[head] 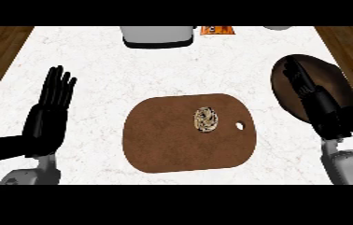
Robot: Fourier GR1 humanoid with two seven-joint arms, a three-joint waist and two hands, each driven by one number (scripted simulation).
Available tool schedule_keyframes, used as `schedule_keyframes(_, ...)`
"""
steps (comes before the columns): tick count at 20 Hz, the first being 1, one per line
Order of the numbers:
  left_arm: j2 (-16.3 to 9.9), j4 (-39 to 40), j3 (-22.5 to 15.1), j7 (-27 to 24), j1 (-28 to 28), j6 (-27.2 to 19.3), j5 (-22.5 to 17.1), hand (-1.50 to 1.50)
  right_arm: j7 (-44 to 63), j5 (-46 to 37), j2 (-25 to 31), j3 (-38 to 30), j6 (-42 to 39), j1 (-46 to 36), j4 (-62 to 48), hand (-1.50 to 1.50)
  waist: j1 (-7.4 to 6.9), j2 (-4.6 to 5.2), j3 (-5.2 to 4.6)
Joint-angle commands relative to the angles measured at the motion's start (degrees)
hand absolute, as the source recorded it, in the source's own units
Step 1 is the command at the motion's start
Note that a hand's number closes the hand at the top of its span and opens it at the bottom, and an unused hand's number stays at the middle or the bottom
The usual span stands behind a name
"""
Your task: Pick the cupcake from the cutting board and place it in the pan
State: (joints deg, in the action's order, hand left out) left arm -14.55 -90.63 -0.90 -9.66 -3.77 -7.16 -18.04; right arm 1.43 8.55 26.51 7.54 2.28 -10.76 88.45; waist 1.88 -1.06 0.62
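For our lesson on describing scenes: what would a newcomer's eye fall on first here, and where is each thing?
The eye goes first to the brown cutting board at the middle of the white counter, with the cupcake on it, near the hole at its right end. Next comes the dark pan at the right edge, with the open right hand over it. The left hand rests open at the left edge.

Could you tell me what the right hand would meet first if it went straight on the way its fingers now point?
The right hand already lies over the round dark brown pan; straight on, probably the pan's far rim, though its height is unclear.
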Motion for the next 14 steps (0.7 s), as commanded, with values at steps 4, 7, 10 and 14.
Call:
schedule_keyframes(4,0.38,0.31,-6.65,0.69,-1.6,1.95,4.42,0.0,-4.67,12.99,-6.2,7.16,-18.94,-10.52,1.99,1.5,-5.95,2.05,-0.28)
schedule_keyframes(7,2.75,1.01,-11.96,2.1,-1.96,2.33,6.56,0.0,-9.9,-1.34,2.29,9.47,-21.8,-16.71,-0.38,1.5,-5.23,2.09,-0.53)
schedule_keyframes(10,4.0,1.89,-13.14,1.06,0.29,0.26,9.16,0.0,-18.28,14.83,-0.87,1.98,-35.22,-17.25,-17.69,-1.5,-4.55,2.08,-0.44)
schedule_keyframes(14,4.9,2.57,-13.39,1.63,-0.75,-0.93,10.38,0.0,-30.12,7.54,6.21,2.44,-47.53,-18.58,-22.38,-1.5,-3.44,1.72,-0.47)
